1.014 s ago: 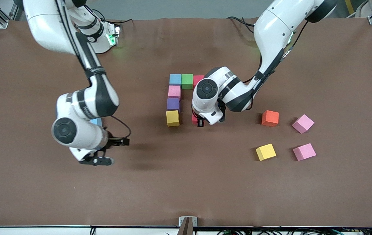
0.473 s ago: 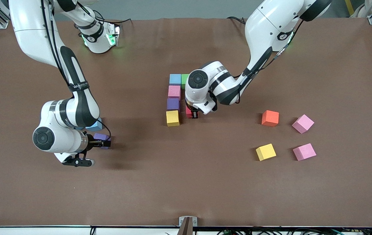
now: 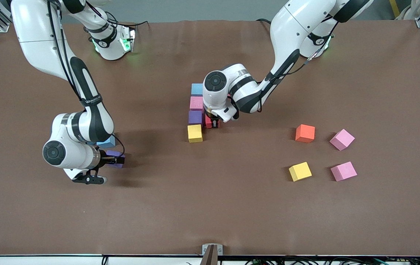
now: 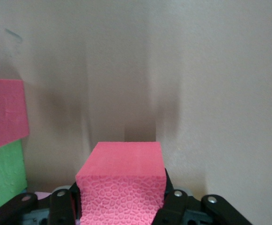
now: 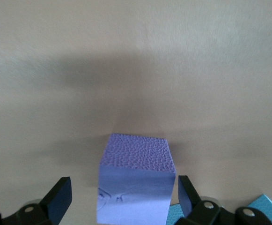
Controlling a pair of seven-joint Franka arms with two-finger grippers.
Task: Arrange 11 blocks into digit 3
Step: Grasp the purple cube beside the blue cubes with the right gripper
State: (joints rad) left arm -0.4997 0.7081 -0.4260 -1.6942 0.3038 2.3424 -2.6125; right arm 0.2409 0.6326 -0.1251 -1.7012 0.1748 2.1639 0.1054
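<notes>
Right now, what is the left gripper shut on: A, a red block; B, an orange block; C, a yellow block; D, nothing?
A: the left gripper is clamped on a red block, beside the purple block of the column.

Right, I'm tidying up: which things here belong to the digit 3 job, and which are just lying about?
Job: column of blue block, pink block, purple block, yellow block; red block held by left gripper; loose purple cube at open right gripper; loose orange block, yellow cube, two pink cubes.
Lying about: metal bracket at the near edge.
</notes>
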